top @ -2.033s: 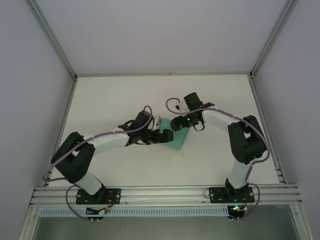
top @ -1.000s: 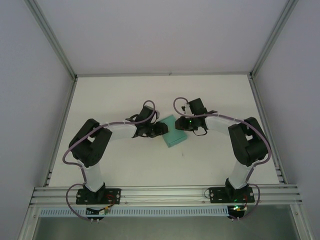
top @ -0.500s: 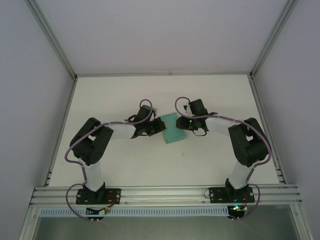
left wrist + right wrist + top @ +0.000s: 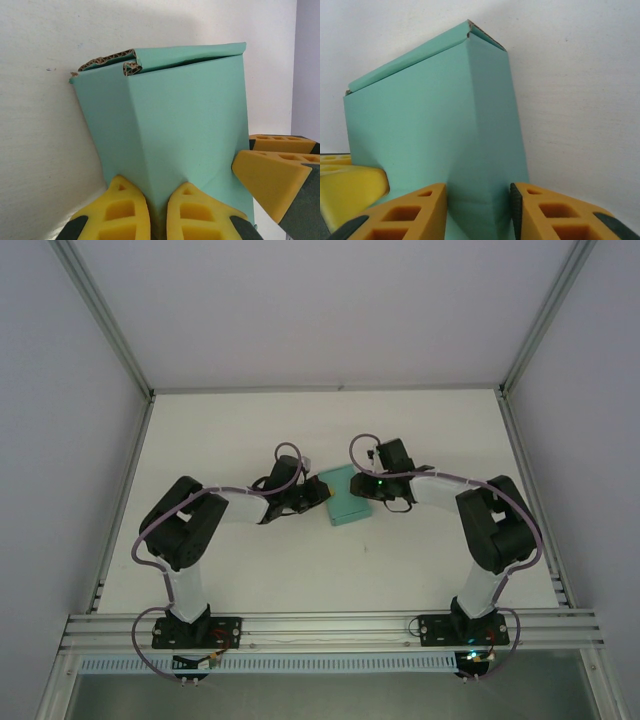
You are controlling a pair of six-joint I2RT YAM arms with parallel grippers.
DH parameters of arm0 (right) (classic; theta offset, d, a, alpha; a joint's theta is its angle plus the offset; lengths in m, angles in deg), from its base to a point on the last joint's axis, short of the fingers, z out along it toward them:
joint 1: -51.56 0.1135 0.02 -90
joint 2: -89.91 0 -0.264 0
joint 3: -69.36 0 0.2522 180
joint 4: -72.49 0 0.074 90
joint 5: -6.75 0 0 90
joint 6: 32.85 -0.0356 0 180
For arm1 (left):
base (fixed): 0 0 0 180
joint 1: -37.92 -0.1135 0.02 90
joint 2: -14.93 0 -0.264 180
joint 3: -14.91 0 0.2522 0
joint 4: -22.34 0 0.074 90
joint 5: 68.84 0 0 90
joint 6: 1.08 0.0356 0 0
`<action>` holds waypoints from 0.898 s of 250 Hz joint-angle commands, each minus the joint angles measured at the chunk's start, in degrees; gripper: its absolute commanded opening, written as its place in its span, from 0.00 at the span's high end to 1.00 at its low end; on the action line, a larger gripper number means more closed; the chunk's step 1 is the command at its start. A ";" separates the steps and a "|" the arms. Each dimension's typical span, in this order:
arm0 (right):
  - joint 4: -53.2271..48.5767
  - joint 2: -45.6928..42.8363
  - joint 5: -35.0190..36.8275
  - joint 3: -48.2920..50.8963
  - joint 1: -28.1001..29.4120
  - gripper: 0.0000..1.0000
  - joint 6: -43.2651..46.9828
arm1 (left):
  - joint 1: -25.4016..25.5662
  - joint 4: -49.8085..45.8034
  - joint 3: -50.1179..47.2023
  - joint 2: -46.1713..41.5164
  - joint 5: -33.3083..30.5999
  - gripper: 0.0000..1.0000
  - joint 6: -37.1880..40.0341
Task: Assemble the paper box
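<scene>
The paper box (image 4: 343, 498) is a teal-green slim folded box lying on the white table between both arms. In the left wrist view the paper box (image 4: 170, 125) shows its corrugated brown end edges at the top. My left gripper (image 4: 159, 212) is shut on its near creased corner, and my left gripper (image 4: 318, 497) meets the box from the left. In the right wrist view the paper box (image 4: 420, 130) has its narrow side wall between the fingers of my right gripper (image 4: 479, 212), which is partly open. My right gripper (image 4: 363, 487) is at the box's right end.
The white table (image 4: 220, 440) is bounded by a metal frame rail (image 4: 330, 625) at the near edge and grey walls on the sides. Purple cables loop over both wrists. The other gripper's finger (image 4: 272, 175) shows at the right of the left wrist view.
Since two seconds ago the left arm has folded back and both grippers have closed in on the box, which turned and shifted slightly up the table. Almost nothing moved in the last half second.
</scene>
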 commanded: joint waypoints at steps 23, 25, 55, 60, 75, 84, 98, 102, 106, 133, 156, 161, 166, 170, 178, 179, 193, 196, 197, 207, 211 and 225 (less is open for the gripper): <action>-11.73 1.98 0.10 -2.92 3.81 0.53 3.42 | 1.79 -7.23 -0.56 -0.76 3.92 0.83 2.01; -11.99 1.97 0.30 -3.14 3.77 0.52 3.55 | 1.75 -7.50 -0.56 -0.99 3.80 0.82 2.10; -14.96 2.10 1.89 -6.69 3.06 0.50 6.18 | 2.13 -11.66 0.25 -4.14 2.75 0.62 3.94; -15.54 2.14 2.17 -7.28 2.97 0.50 6.69 | 2.21 -12.32 0.38 -4.60 2.56 0.60 4.29; -16.64 2.04 2.92 -8.60 2.69 0.47 7.69 | 2.44 -14.94 1.02 -5.94 1.22 0.54 5.18; -17.17 2.05 3.19 -9.27 2.45 0.46 8.20 | 2.48 -16.52 1.43 -6.65 0.50 0.50 5.78; -17.73 2.00 3.23 -10.22 2.18 0.44 8.68 | 2.54 -18.63 2.05 -7.83 -0.68 0.48 6.55; -17.82 1.97 3.16 -10.42 2.10 0.44 8.74 | 2.50 -18.98 2.16 -8.17 -0.98 0.46 6.75; -17.93 1.95 3.15 -10.65 2.09 0.43 8.90 | 2.48 -19.34 2.21 -8.51 -1.23 0.44 6.81; -18.35 1.70 3.12 -11.93 1.97 0.41 9.89 | 2.50 -22.38 2.90 -10.76 -4.08 0.31 8.26; -18.71 1.48 3.50 -13.36 1.74 0.36 10.70 | 2.54 -25.94 4.08 -13.20 -6.12 0.18 10.25; -18.96 1.29 3.68 -13.74 1.59 0.34 10.94 | 2.65 -26.73 4.30 -13.81 -6.71 0.13 10.69; -19.33 1.14 4.04 -14.19 1.45 0.31 11.13 | 2.51 -27.56 4.57 -14.55 -7.38 0.07 11.31; -19.42 0.95 4.35 -14.45 1.39 0.30 11.22 | 2.59 -28.42 4.81 -15.21 -8.14 0.01 12.00; -19.35 0.31 4.69 -14.80 0.98 0.28 11.49 | 2.50 -30.54 5.51 -16.65 -10.09 0.00 13.31; -19.30 0.23 4.70 -14.82 0.96 0.28 11.51 | 2.50 -30.83 5.59 -16.78 -10.42 0.00 13.53; -19.43 -1.59 4.67 -15.27 0.08 0.12 12.44 | 2.43 -35.43 7.13 -19.91 -15.66 0.00 16.40; -19.43 -2.12 4.81 -15.32 -0.16 0.06 12.53 | 2.43 -36.42 7.43 -20.65 -17.09 0.00 16.99; -19.39 -2.35 4.93 -15.30 -0.18 0.03 12.56 | 2.42 -36.71 7.57 -20.89 -17.57 0.00 17.17; -18.98 -4.45 5.71 -15.05 -0.83 0.00 13.29 | 2.21 -40.02 8.38 -23.75 -22.47 0.00 19.28; -18.86 -5.40 5.90 -14.90 -1.12 0.00 13.71 | 2.07 -41.03 8.56 -24.97 -24.50 0.00 20.08; -19.00 -8.95 7.00 -14.25 -2.19 0.00 14.62 | 1.03 -43.43 8.59 -29.46 -31.40 0.00 22.44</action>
